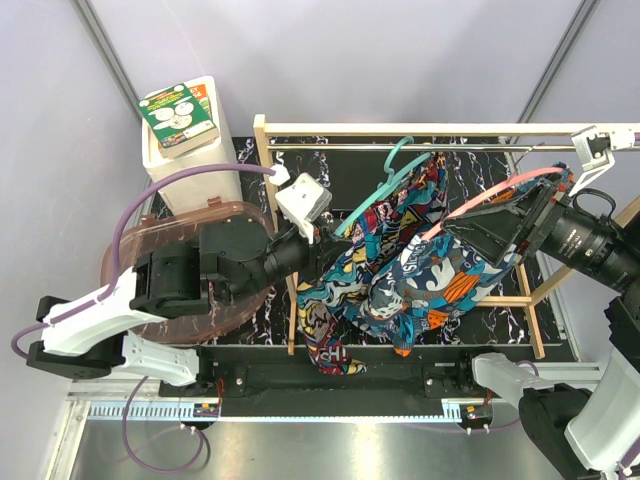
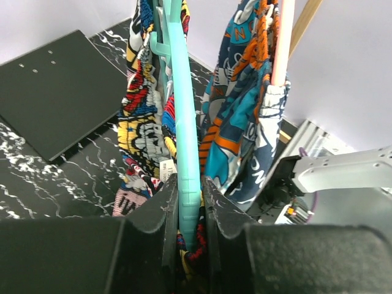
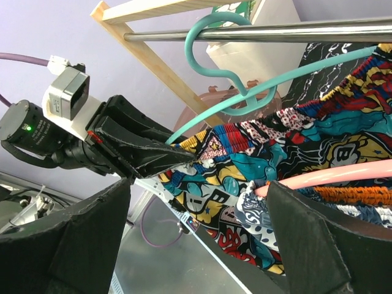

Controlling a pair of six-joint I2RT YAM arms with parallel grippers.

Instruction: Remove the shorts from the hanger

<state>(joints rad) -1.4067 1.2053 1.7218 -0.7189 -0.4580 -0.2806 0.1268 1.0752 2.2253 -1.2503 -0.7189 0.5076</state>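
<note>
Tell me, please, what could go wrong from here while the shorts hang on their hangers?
1. The left gripper pinches the teal hanger, so a pull may drag it off the rail with the comic-print shorts on it.
2. The two pairs hang close together, so the teal-and-orange shorts on the pink hanger could snag and come along.

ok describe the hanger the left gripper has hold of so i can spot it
Look at the metal rail across the wooden rack. Two hangers hang there; it's the teal hanger, the left one, carrying the navy-red-yellow comic shorts. Its neighbour is a pink hanger.
</note>
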